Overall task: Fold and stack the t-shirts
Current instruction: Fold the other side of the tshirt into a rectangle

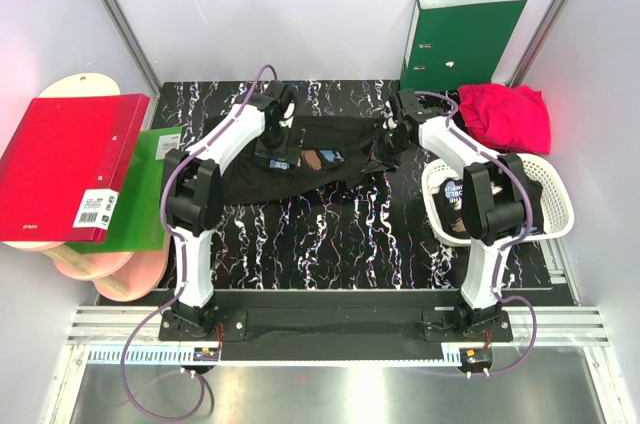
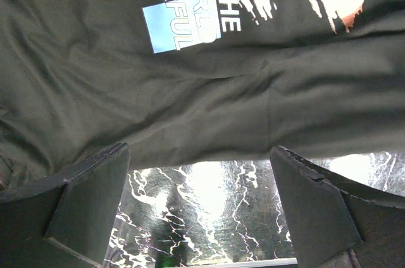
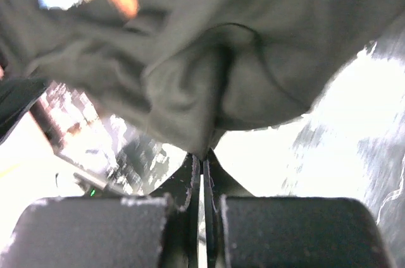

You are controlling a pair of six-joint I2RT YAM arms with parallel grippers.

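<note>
**Black tee [image 1: 320,159] at far-middle of table; right gripper [image 1: 398,132] clamped on it, left gripper [image 1: 278,156] apart**

Top view. The black tee lies spread and rumpled across the far middle of the marbled table [image 1: 330,234], lengthwise left to right. Its chest print shows tan, white and blue, too small to read. The left gripper sits over the tee's left half; its jaw state is not legible from here. The right gripper is at the tee's right end, and the arm hides the contact. A crimson-pink tee [image 1: 505,114] is bunched at the far right corner. A white lattice basket [image 1: 557,194] at the right edge holds dark cloth [image 1: 450,199] with a white print, mostly covered by the right arm. A green binder [image 1: 460,39] stands upright beyond the far edge. A red binder [image 1: 70,164] lies on a second green binder [image 1: 150,184] off the left edge; its barcode label is unreadable.

Left wrist view. The fingers [image 2: 88,198] stand wide apart with nothing between them. The tee's hem lies just beyond the tips, with bare table in the gap. White letters read "THE", "WORL…" and "…URFUL" over a light-blue block; the frame top cuts off the rest.

Right wrist view. The fingers [image 3: 183,182] are pressed together, a fold of the tee's edge nipped at the tips. The picture is blurred; the print is only orange and blue smears.
</note>
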